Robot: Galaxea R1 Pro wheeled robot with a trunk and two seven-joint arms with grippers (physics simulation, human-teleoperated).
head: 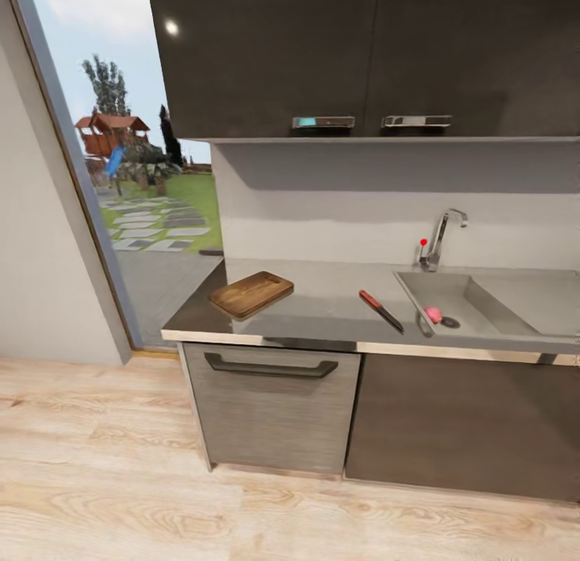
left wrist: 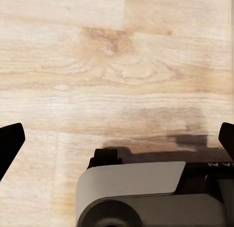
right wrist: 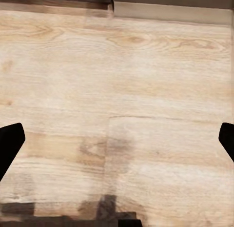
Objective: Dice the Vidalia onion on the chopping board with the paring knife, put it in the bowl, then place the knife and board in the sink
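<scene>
The Vidalia onion (head: 433, 314) lies in the sink (head: 491, 307) beside the round drain, under the chrome tap (head: 439, 239). Left of the basin, the paring knife (head: 380, 310) rests on the grey countertop (head: 322, 291), red handle pointing away from me. The dark wooden chopping board (head: 250, 294) sits near the counter's left end. The bowl is out of view. My left gripper (left wrist: 118, 141) is open over the wooden floor, its dark fingertips (left wrist: 9, 144) far apart. My right gripper (right wrist: 117, 144) is open too, also facing bare floor, with nothing between its fingertips (right wrist: 9, 141).
Dark wall cabinets (head: 362, 58) hang above the counter. Below it are a grey drawer front with a bar handle (head: 270, 368) and a dark cabinet door (head: 467, 424). A glass door (head: 137, 183) to a garden stands at the left. Light wood floor (head: 242, 505) lies before the counter.
</scene>
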